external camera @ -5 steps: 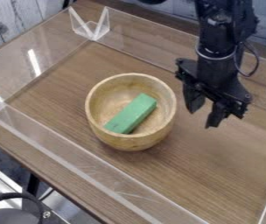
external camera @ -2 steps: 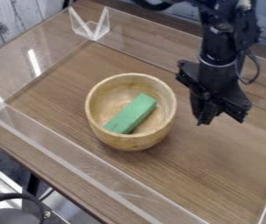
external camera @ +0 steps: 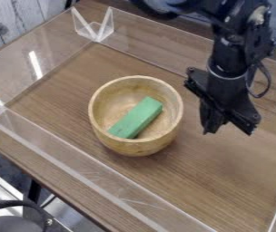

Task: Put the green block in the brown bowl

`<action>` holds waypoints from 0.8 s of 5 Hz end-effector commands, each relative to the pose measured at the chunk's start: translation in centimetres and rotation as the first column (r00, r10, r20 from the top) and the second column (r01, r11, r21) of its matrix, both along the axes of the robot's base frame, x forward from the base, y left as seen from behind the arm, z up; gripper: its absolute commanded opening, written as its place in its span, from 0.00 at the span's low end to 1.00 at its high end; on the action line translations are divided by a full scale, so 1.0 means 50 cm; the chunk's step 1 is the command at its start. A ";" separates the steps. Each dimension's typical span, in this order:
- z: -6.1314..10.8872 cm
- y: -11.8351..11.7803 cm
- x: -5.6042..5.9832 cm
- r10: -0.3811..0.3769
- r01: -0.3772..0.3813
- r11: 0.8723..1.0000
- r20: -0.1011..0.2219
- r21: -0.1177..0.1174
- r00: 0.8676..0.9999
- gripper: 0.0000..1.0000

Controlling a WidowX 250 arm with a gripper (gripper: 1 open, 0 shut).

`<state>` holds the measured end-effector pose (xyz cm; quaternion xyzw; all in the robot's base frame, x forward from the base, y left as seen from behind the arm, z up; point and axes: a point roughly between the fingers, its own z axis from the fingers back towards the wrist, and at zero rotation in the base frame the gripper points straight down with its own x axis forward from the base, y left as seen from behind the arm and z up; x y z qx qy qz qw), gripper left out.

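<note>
Soft, fairly even light over a small, grainy frame
Pale sheen lies on the tabletop (external camera: 65, 74) left of the bowl (external camera: 94, 111); inside its rim, shading is gentle; fine detail blurs.

One green block (external camera: 135, 119), one brown bowl (external camera: 99, 110), one robot arm (external camera: 225, 50).

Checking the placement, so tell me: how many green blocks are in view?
1: the block lies inside the bowl. Any behind the arm would be hidden.
</note>
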<state>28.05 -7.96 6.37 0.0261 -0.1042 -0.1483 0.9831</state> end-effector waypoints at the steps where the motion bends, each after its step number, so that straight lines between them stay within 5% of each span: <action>1: 0.024 -0.004 0.010 0.011 -0.010 1.000 0.068 -0.013 0.998 0.00; 2: 0.020 -0.008 0.007 0.038 -0.038 0.999 0.063 -0.002 0.997 1.00; 3: 0.010 -0.012 0.005 0.068 -0.068 0.998 0.057 0.006 0.996 0.00; 4: -0.008 -0.014 0.016 0.084 -0.084 0.996 -0.002 0.028 0.996 0.00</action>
